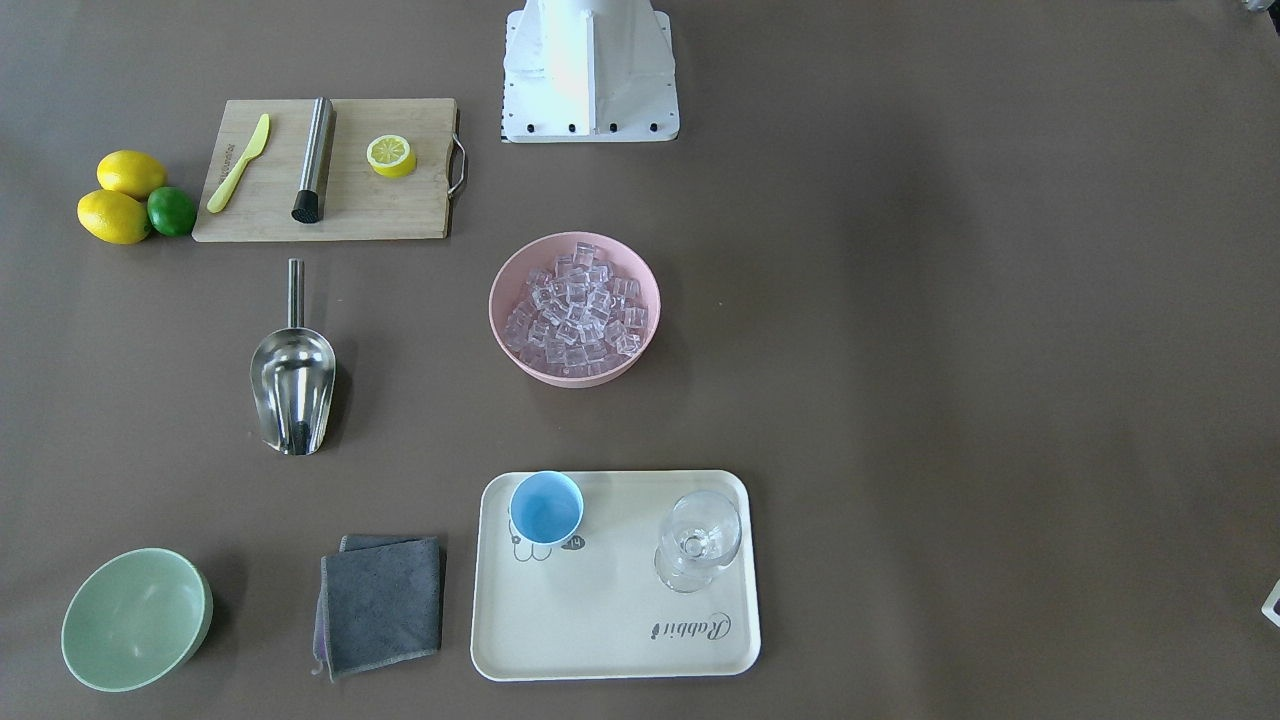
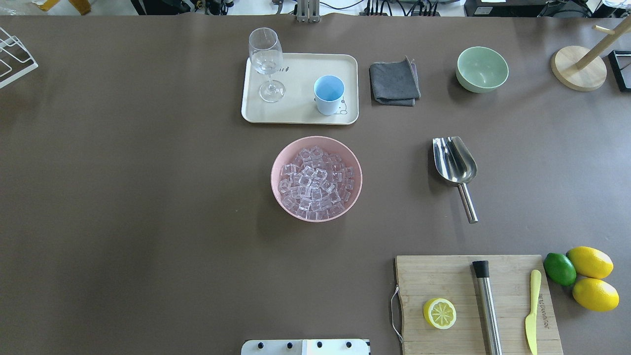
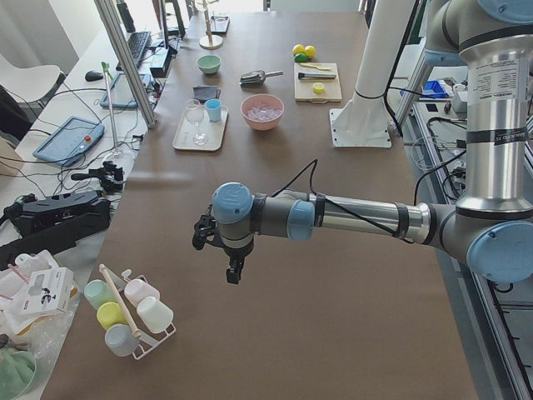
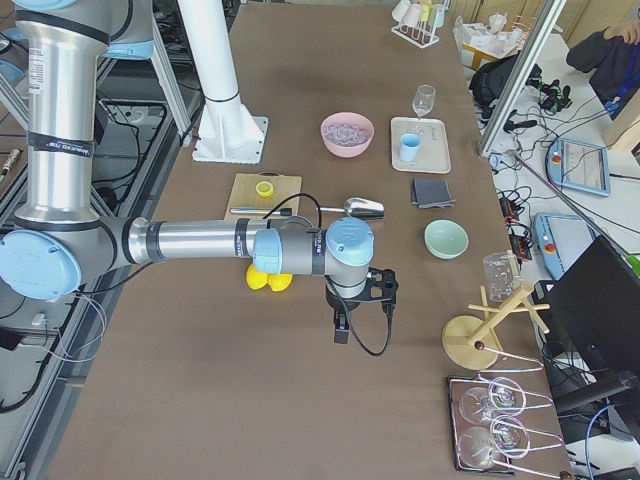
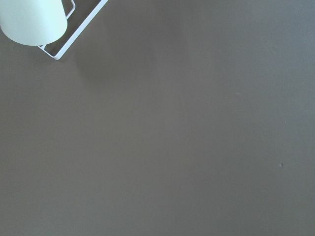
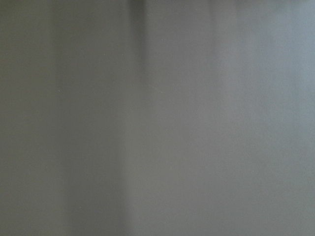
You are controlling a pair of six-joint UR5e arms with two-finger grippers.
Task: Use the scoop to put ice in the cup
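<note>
**Left pincer** (image 3: 236, 273): hangs off the near arm above bare bench (image 2: 148, 197) at the robot's left end, pointing down. Seen only in the side view; I cannot tell whether it is open or closed. Near it stands a wire rack of pastel cups (image 3: 125, 312).

**Right pincer** (image 4: 341, 330): hangs above bare bench at the robot's right end, pointing down. Its state likewise cannot be told. Near it stands a wooden stand (image 4: 480, 335).

**Scoop** (image 2: 456, 165): lies flat on the bench on the robot's right, trough toward the far edge, rod handle toward the robot. It is well apart from both pincers.

**Ice** (image 2: 315, 183): heaped in a pink bowl (image 2: 277, 167) at mid-bench, in front of the robot's base.

**Cup** (image 2: 329, 93): upright on a cream tray (image 2: 300, 106) just beyond the pink bowl, at the tray's corner nearest the scoop. The bowl stands between the robot and the tray.

**Stemmed glass** (image 2: 266, 61): upright on the same tray, apart from the cup.

**Grey cloth** (image 2: 394, 81): folded, just beside the tray.

**Green bowl** (image 2: 481, 69): beyond the scoop.

**Cutting board** (image 2: 443, 276): on the robot's side of the scoop. It carries a lemon half (image 2: 439, 313), a steel cylinder (image 2: 488, 305) and a yellow knife (image 2: 532, 310).

**Two lemons** (image 2: 590, 262) and a lime (image 2: 559, 269): clustered beside the board.
</note>
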